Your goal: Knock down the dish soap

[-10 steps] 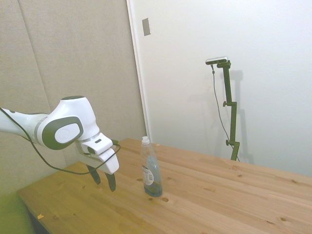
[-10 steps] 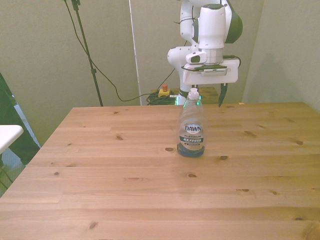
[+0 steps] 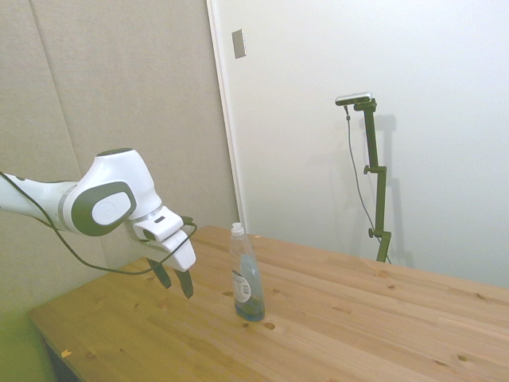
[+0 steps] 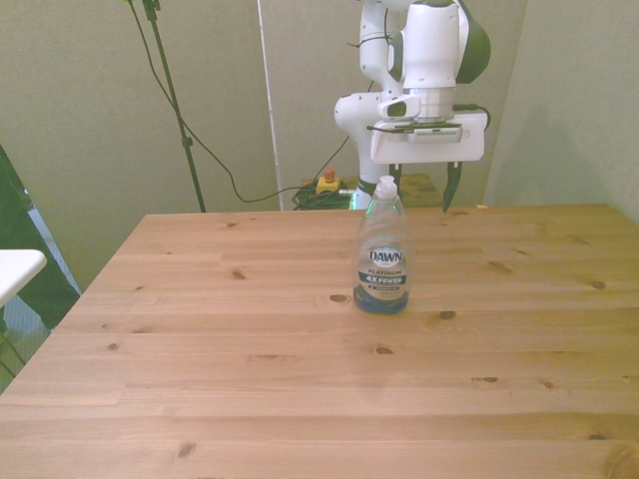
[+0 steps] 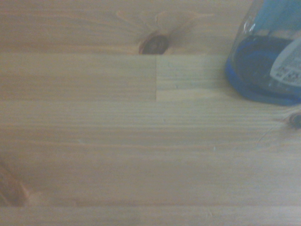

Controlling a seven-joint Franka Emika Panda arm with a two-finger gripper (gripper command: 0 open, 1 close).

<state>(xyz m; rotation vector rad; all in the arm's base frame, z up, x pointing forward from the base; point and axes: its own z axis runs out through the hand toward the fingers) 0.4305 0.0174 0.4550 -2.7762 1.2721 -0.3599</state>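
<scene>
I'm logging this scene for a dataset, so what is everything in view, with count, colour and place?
dish soap: one, clear bottle with white cap and blue liquid low inside, standing upright near the middle of the table, label facing the front camera.
table: one, light knotty wood, filling the lower part of each view.
red and yellow button box: one, on a wooden stand behind the table, among cables.
white object: one, partly cut off at the front view's left edge; I cannot tell what it is.
gripper: one, white body with dark fingers, open, above the table and apart from the bottle.
</scene>
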